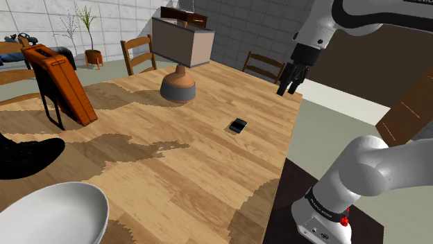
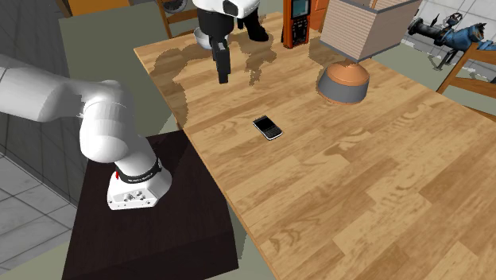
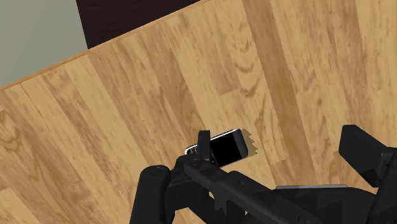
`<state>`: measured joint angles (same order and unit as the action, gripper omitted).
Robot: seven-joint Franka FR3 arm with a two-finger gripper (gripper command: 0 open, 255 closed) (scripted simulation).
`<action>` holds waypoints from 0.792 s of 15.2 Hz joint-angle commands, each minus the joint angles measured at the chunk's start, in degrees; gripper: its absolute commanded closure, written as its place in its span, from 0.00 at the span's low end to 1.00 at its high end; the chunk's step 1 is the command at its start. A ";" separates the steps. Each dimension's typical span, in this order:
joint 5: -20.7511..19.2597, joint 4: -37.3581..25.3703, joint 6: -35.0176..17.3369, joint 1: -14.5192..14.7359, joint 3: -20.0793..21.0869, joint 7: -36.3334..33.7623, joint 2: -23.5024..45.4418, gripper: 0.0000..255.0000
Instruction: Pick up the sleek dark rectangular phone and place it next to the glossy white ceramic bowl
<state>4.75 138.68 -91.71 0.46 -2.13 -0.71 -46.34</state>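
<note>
Bowl (image 1: pixel 55 215) nearest in the shoulder view; phone (image 1: pixel 238 125) lies flat on the tabletop (image 1: pixel 173 166), well apart. Second exterior view: your gripper (image 2: pixel 222 77) hangs above, off to the phone's side. Wrist view: open, empty; you're approaching, so centre over it and descend.

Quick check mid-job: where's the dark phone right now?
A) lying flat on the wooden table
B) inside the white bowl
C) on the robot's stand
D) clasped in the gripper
A: the phone lies flat on the wooden table, while the gripper hangs in the air, apart from it.
</note>
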 commanded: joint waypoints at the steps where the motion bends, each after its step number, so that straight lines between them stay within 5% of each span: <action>1: 0.00 0.00 0.00 0.00 0.00 0.00 0.00 0.00; 12: 2.82 5.27 -22.19 -9.50 14.45 -36.17 16.20 0.00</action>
<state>7.67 143.97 -111.73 -7.99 11.12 -33.12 -32.24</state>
